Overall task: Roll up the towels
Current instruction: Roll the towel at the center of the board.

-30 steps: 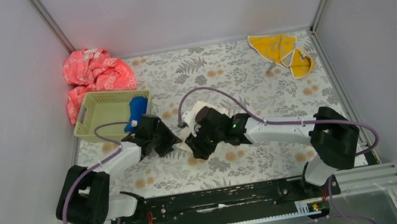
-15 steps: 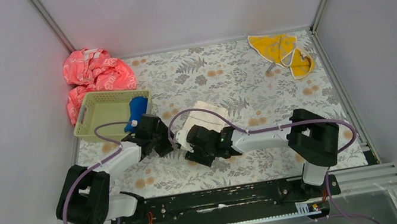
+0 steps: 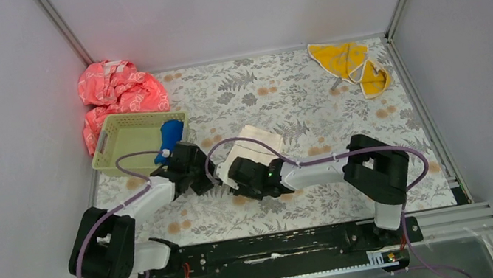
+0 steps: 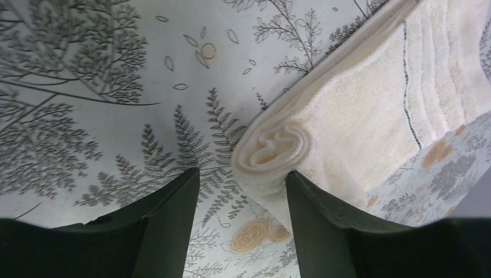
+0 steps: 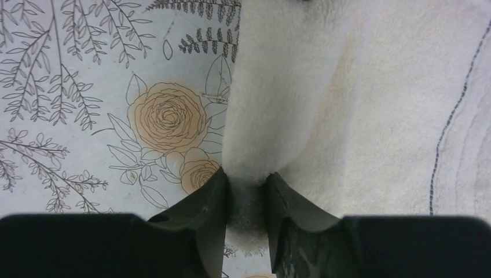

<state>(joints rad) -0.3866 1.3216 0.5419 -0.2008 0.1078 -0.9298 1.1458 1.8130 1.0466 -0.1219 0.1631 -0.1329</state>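
Between grey walls [image 3: 230, 7], floral tablecloth [image 3: 312, 99] bears cream towel [image 3: 256, 141].

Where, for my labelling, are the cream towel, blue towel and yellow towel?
cream towel [image 4: 273, 148], left wrist view, rolled end.
blue towel [image 3: 171, 131], top view, its middle.
yellow towel [image 3: 339, 57], top view, larger left part.

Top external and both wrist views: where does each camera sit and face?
Top external: above and behind the arm bases, looking down on the floral table; both arms show.
Left wrist: behind the left gripper, down past open fingers onto the rolled end of the cream-white cloth towel.
Right wrist: behind the right gripper, facing down; its fingers pinch a towel fold.
Shared: both wrist views show that towel.
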